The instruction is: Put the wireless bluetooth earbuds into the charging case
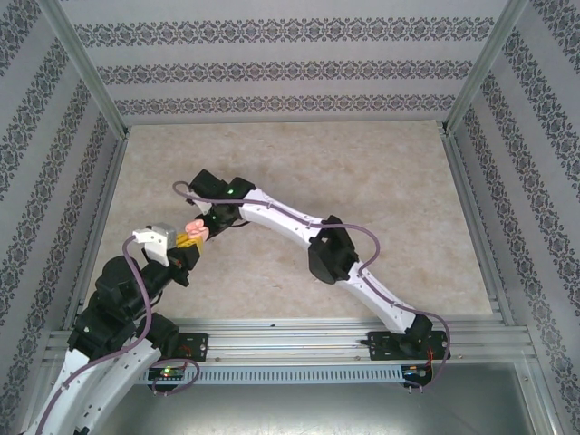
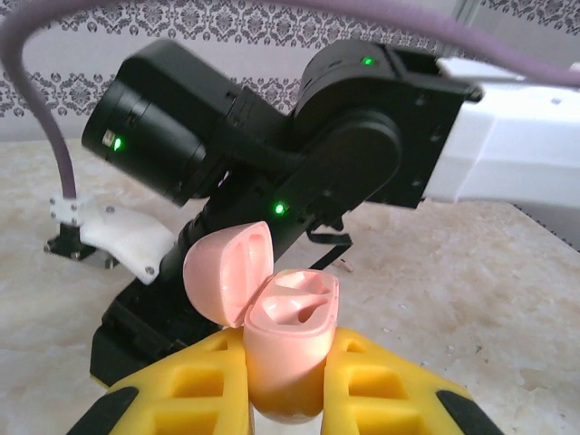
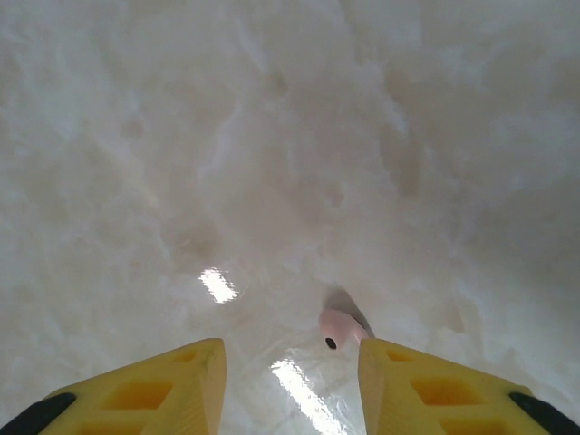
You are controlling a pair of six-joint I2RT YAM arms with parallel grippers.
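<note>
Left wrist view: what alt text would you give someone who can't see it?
The left gripper with yellow fingers clamps a small glossy pink plastic charging case, its hinged lid open and its wells looking empty. Behind it looms the black-and-white right arm above a beige marbled tabletop.

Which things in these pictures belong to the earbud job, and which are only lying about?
Belong to the job:
- charging case, lid open, held in the left jaws
- earbud, lying on the table before the open right jaws

Only lying about:
- patterned walls
- metal frame
- purple cable
</note>
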